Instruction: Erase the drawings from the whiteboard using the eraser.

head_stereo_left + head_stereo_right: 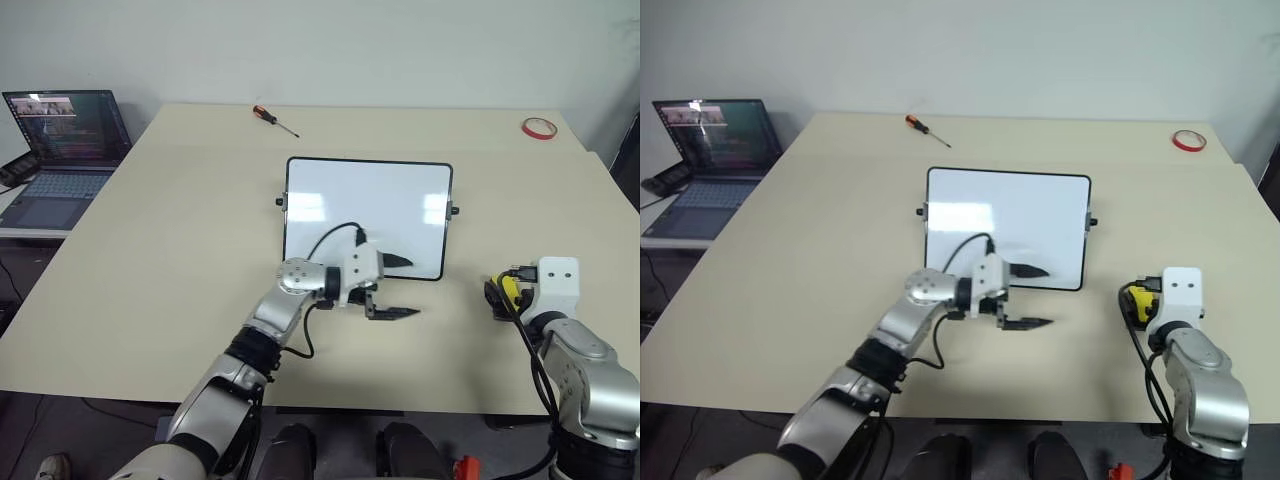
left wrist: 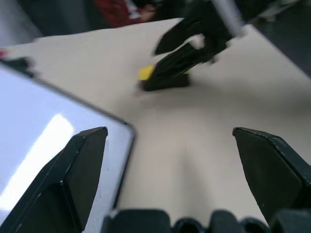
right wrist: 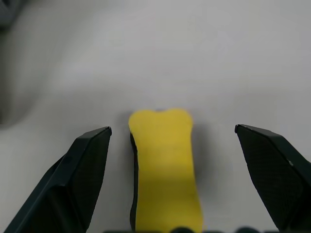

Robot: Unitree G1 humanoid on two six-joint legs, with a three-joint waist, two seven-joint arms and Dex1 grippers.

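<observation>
right claw: [image 3: 172, 141] spread wide, one finger on each side of the eraser [image 3: 165, 165], not touching it. So it holds nothing right now.
eraser: yellow block with a black underside, lying flat on the surface [image 1: 180, 230] near the front right edge, well apart from the whiteboard [image 1: 367, 215].
left claw: [image 1: 392, 287] also wide and empty, hanging over the board's near edge, one finger above the white, the other just off it over the surface.
whiteboard: propped at a tilt in the middle of the surface. I honestly can't make out any marks on it, the face looks clean apart from glare.
step in hand: looks to me like the eraser being set down or let go. If that's it, I'd lift the right claw straight up so the fingers don't clip the block and flip it.
watch out: the left claw should rise clear before swinging away, or it could nudge the frame.
containers: none here, nothing holds anything.
far stuff: screwdriver [image 1: 275, 119] and red tape ring [image 1: 539, 127] by the back edge, laptop [image 1: 62, 150] off to the left.
</observation>
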